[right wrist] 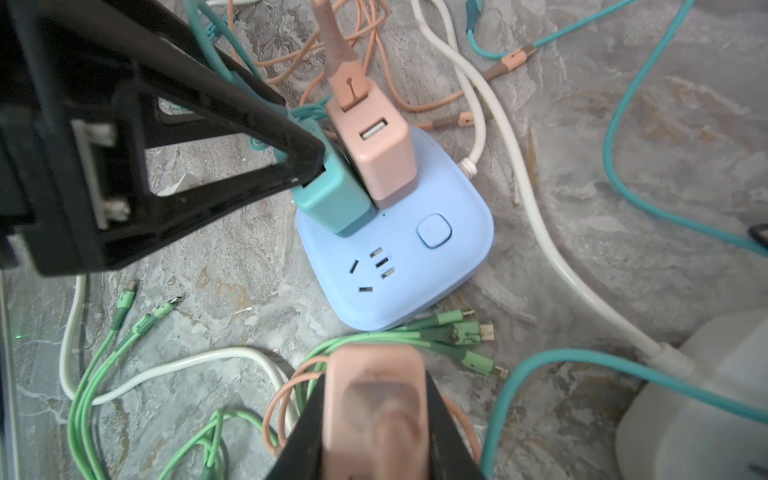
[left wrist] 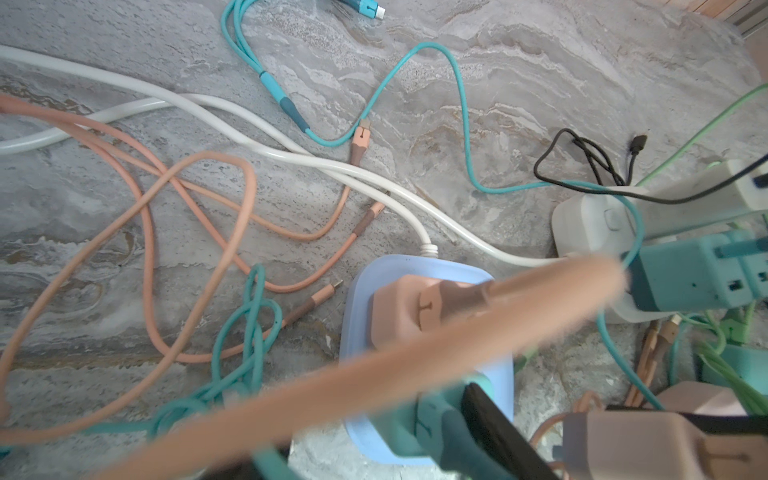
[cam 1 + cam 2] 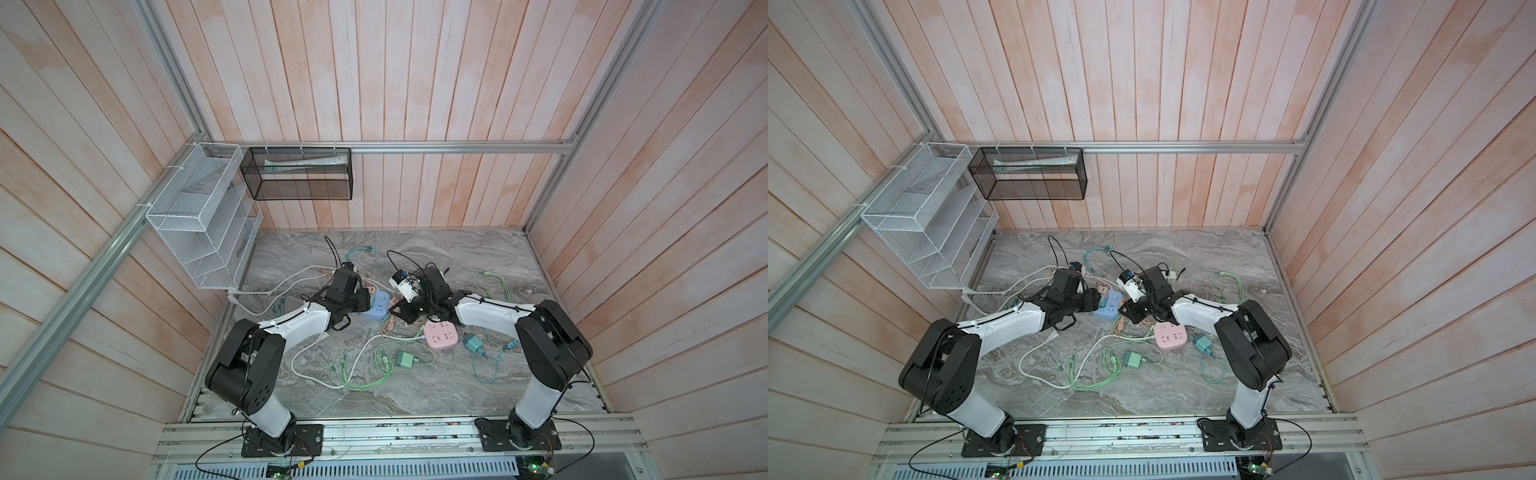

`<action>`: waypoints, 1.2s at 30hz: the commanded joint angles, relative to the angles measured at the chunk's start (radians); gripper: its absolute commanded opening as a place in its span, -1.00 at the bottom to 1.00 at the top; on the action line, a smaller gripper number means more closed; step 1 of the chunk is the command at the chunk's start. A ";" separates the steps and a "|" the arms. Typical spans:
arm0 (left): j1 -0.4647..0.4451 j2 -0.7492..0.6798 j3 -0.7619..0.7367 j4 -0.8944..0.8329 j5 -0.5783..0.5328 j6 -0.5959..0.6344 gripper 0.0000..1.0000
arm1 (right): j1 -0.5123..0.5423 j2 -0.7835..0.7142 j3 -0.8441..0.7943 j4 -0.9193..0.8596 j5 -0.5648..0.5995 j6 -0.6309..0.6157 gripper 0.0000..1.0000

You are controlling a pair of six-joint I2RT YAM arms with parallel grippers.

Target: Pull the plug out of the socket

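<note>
Counter (image 3: 457,257): blue socket (image 1: 436,278) near middle. Left gripper (image 3: 368,303): one jaw touched teal plug (image 1: 332,199), grip impossible to tell. Right gripper (image 1: 374,386) jaws pinched loose pink plug (image 1: 374,424). Only right wrist view showed teal plug clearly: upright in socket, long axis pointing up, touching seated pink plug (image 1: 382,153).

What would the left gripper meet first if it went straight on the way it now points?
The teal charger plugged into the blue socket block: the left gripper has its tip right at the charger's side. The pink charger stands close beside it; depth is hard to judge.
</note>
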 commanded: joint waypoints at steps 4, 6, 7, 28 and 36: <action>-0.009 -0.010 -0.038 -0.125 0.012 0.036 0.37 | -0.009 0.036 0.014 -0.117 -0.007 0.040 -0.86; -0.010 -0.018 -0.041 -0.123 0.014 0.038 0.38 | -0.011 0.037 0.015 -0.130 0.004 0.041 -0.78; -0.011 -0.022 -0.041 -0.121 0.013 0.038 0.38 | -0.013 0.039 0.017 -0.136 0.008 0.044 -0.71; -0.032 -0.093 -0.033 -0.133 -0.006 0.059 0.51 | -0.034 0.005 0.102 -0.233 0.126 0.058 0.29; -0.061 -0.135 -0.032 -0.153 -0.053 0.064 0.54 | -0.036 -0.074 0.114 -0.258 0.236 0.067 0.32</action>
